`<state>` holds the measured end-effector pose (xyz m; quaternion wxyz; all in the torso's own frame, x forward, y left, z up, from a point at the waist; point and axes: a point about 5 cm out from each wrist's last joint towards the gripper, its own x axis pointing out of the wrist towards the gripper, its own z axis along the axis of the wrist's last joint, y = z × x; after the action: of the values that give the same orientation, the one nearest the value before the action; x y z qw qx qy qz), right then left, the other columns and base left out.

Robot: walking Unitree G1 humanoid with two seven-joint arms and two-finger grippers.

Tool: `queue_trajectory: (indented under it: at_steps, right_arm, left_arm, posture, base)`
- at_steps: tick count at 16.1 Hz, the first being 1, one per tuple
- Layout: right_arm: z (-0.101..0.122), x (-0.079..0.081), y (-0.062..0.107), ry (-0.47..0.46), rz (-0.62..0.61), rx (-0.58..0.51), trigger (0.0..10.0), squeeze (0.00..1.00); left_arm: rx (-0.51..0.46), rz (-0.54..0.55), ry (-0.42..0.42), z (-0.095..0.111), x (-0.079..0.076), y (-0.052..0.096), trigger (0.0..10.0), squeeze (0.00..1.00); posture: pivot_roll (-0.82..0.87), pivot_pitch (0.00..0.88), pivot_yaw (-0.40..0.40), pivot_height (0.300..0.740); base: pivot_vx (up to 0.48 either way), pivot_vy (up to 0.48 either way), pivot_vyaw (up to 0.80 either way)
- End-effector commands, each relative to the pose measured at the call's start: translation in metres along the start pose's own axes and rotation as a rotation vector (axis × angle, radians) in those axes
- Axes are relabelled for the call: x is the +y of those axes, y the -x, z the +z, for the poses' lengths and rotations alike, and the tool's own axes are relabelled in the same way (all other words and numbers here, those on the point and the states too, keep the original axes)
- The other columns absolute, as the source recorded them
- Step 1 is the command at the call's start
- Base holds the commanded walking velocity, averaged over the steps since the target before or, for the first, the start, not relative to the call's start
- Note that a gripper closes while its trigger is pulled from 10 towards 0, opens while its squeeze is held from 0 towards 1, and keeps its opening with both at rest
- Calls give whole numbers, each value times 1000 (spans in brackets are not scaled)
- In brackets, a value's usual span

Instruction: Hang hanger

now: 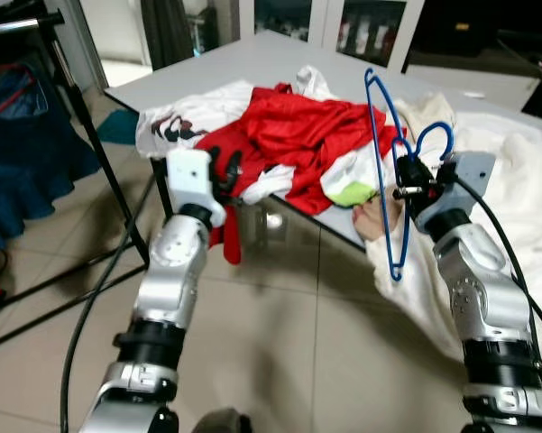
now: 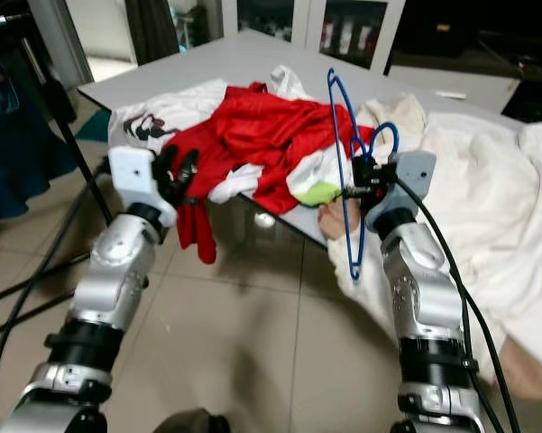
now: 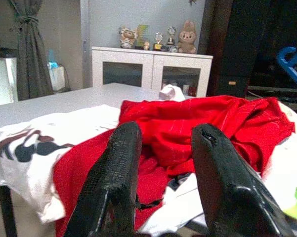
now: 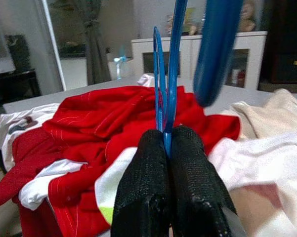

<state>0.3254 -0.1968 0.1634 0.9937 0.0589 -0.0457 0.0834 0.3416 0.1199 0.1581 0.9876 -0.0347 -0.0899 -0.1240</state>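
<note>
The right claw [image 1: 402,191] is pressed together on the thin blue plastic hanger [image 1: 390,171], pinching its frame between the two black fingers [image 4: 188,187]. The hanger stands nearly upright in the air at the near edge of the grey desk [image 1: 243,59]. Its hook curls beside the claw and its long frame reaches up above the desk and down below the edge. The left claw [image 1: 224,171] is spread and holds nothing; it hovers at the near left side of the desk, just before the crumpled red garment [image 1: 298,126].

On the desk lies a heap of clothes: the red garment in the middle, a white shirt with a dark print [image 1: 176,122] to the left, and cream-white fabric [image 1: 523,180] to the right that hangs over the edge toward the floor. A black metal stand [image 1: 99,153] rises at the far left, and dark blue clothes [image 1: 22,153] hang there.

In my judgement the hanger is lifted but not yet hung. The grip is on a narrow, smooth bar, so the hanger may turn or slip between the fingers when the arm swings. The lower end is near the hanging cream fabric and could catch it and drag it. The stand is well apart, so the robot must turn and walk, and the black cables [image 1: 90,298] on its arms could disturb its movements.
</note>
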Motion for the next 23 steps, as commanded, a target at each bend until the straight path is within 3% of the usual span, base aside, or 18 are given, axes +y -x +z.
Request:
queue_trajectory:
  at_steps: [1, 13, 23]
  right_arm:
    - [-3, -5, 2, 11, -25, 6, 10000, 0]
    - [-7, -1, 1, 7, -22, 11, 10000, 0]
    - [-8, 1, 1, 13, -14, 17, 10000, 0]
  left_arm:
    - [-5, -43, 1, 4, -10, -6, 10000, 0]
    - [-1, -58, -9, 4, -12, -10, 10000, 0]
    - [27, -70, -38, -1, -14, -10, 10000, 0]
  posture:
    - [97, 0, 35, 740]
    - [95, 0, 46, 740]
    - [94, 0, 46, 740]
  base:
    - [0, 439, 0]
    - [0, 428, 0]
    - [0, 0, 0]
